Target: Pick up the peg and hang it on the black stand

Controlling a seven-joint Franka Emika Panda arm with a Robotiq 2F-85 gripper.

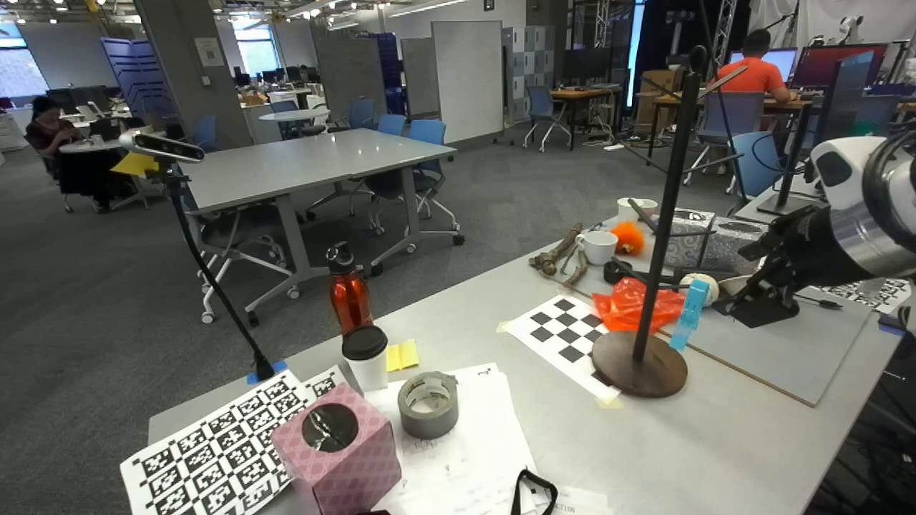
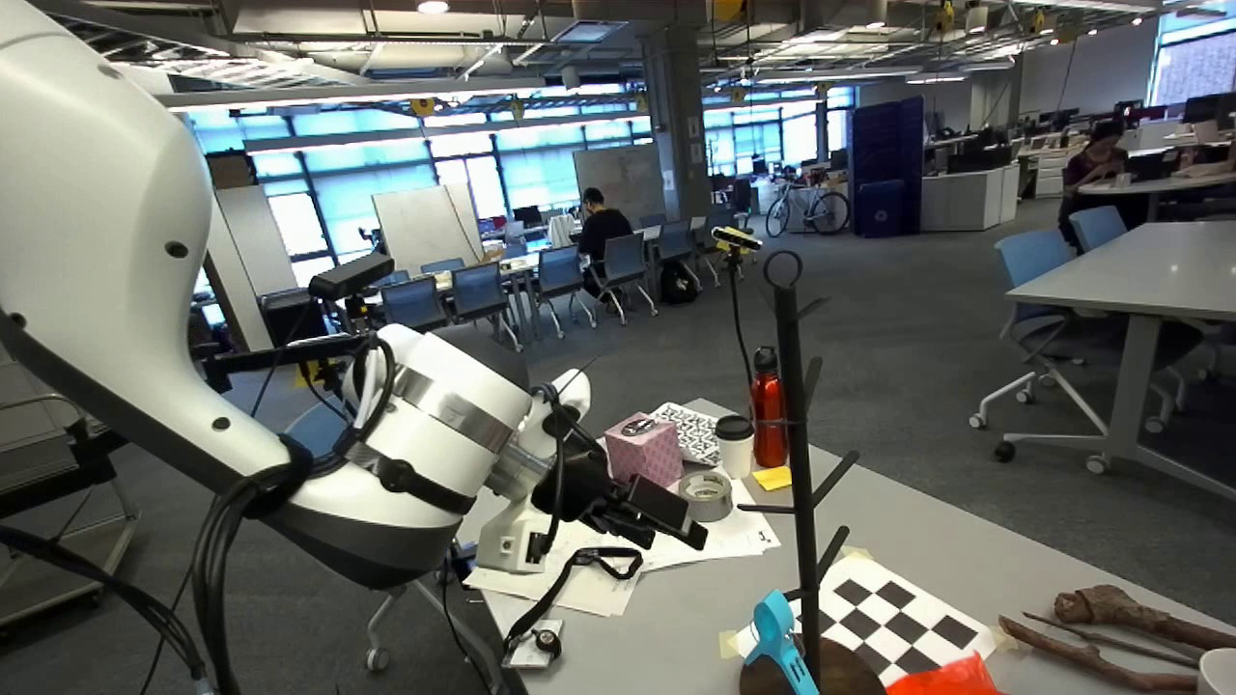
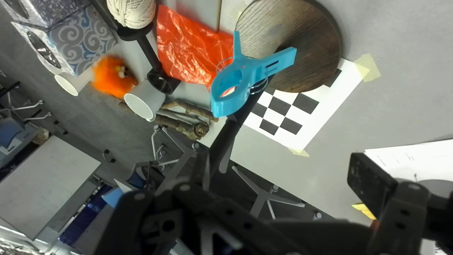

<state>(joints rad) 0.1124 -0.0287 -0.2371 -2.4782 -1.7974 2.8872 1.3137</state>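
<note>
Between my gripper (image 3: 285, 173) and the black stand (image 1: 665, 214), both exterior views show a slim gap of air: I am near the pole but apart from it. Its branches (image 2: 837, 479) are the closest edges to me, jutting out at several heights and on different sides. The light-blue clothes peg (image 1: 689, 315) hangs from a low branch, legs downward, near the rim of the stand's round base (image 1: 638, 379). That base overlaps the checkerboard sheet (image 1: 554, 325), and orange-red plastic film (image 3: 191, 46) lies just beside it; whether the two touch I cannot tell. On another side, grey tabletop (image 1: 680, 443) stretches from the base towards the printed papers (image 1: 479, 450). The grey board (image 1: 780, 357) has a corner near the table's edge. In my wrist view another edge of the table runs slantwise by the sticks (image 3: 184, 124), with carpeted floor (image 3: 88, 120) beyond.

My arm (image 2: 435, 425) comes down from the upper left in an exterior view and bends at the wrist, so that my gripper slants diagonally downward above the table. My fingers (image 3: 370, 182) are spread wide, well apart, and I hold nothing.
</note>
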